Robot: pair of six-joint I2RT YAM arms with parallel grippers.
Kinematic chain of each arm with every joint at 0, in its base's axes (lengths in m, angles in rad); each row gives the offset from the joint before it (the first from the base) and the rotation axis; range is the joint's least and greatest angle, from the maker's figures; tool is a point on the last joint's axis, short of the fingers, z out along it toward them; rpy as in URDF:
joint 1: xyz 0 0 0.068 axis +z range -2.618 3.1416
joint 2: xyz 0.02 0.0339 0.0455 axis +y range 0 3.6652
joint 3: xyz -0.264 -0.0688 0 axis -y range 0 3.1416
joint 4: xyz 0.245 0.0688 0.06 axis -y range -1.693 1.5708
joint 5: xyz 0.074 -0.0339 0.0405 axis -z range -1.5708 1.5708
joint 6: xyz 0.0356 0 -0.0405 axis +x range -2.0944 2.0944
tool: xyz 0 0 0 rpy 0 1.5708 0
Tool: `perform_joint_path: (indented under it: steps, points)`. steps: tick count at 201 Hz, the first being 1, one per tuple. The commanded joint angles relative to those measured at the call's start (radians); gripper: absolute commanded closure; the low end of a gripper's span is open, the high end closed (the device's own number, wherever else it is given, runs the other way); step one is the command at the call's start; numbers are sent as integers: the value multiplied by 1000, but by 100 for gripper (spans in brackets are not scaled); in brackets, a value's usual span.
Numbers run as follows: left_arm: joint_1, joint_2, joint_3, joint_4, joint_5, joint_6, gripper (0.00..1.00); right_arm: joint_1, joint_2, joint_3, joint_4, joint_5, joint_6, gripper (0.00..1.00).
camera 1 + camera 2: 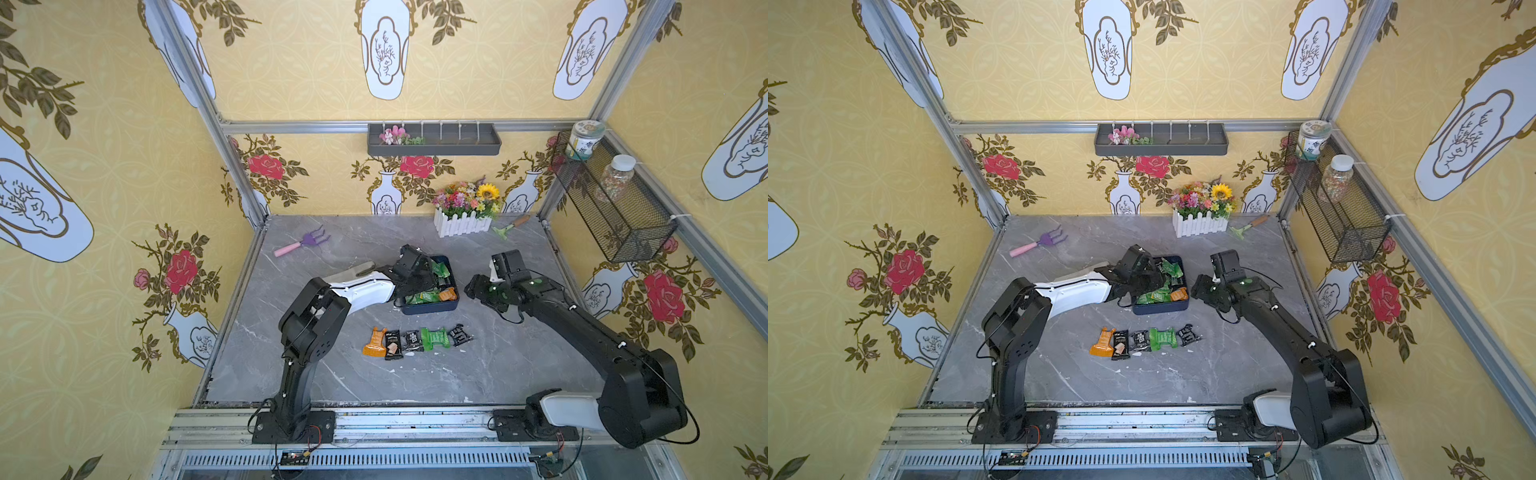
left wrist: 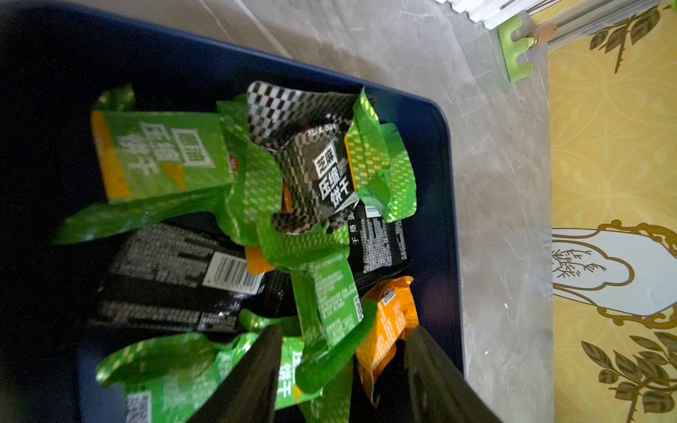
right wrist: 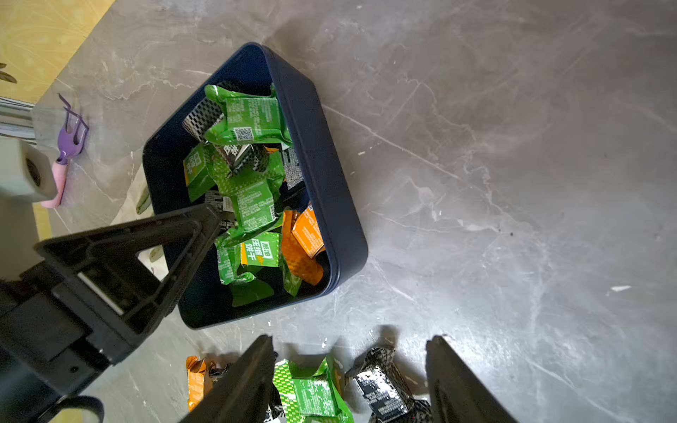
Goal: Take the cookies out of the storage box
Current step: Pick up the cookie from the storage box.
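Left wrist view: we look down into a dark blue storage box (image 2: 448, 175) with rounded corners. The cookies (image 2: 256, 205) lie inside it in a loose heap of small, crinkled foil packets. Most are bright green with white Chinese lettering, like the green packet (image 2: 165, 154) lying face up. A black checkered packet (image 2: 322, 175) rests on top of the heap, and other black ones show barcodes and fine print. An orange packet (image 2: 392, 322) leans against the box wall. The left pincer (image 2: 346, 333) reaches inside the box with its two dark fingers spread apart. The tail of a green wrapper and the end of the orange packet sit between them. We cannot tell whether either finger presses on a wrapper.

In both top views the storage box sits near the middle of the grey marbled counter (image 1: 332, 374). A row of five packets (image 1: 415, 340) lies flat on the counter, apart from the box, on the side nearer the robot's bases. In order they are orange, black, black, green and black, side by side.

Right wrist view: the right pincer (image 3: 351, 340) hangs above the counter near the box, released, with its fingers wide apart and holding nothing. Below it we see green and black packets of the row.
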Motion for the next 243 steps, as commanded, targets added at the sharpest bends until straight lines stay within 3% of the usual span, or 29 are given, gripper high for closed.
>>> perform_joint_path:
  steps: [1, 107, 182, 220, 243]
  points:
    - [16, 39, 9, 19, 50, -36, 46, -2, 1, -9, 57, -32, 24, 31]
    - [26, 105, 44, 49, 107, -51, 61, -3, 15, -23, 86, -49, 19, 32]
    - [29, 90, 36, 52, 95, -54, 90, -2, 116, 26, 116, -46, -48, 36]
    - [32, 73, 32, 55, 92, -53, 100, -2, 121, 39, 109, -48, -60, 37]
    - [32, 48, 21, 63, 82, -51, 100, -2, 124, 47, 109, -49, -66, 37]
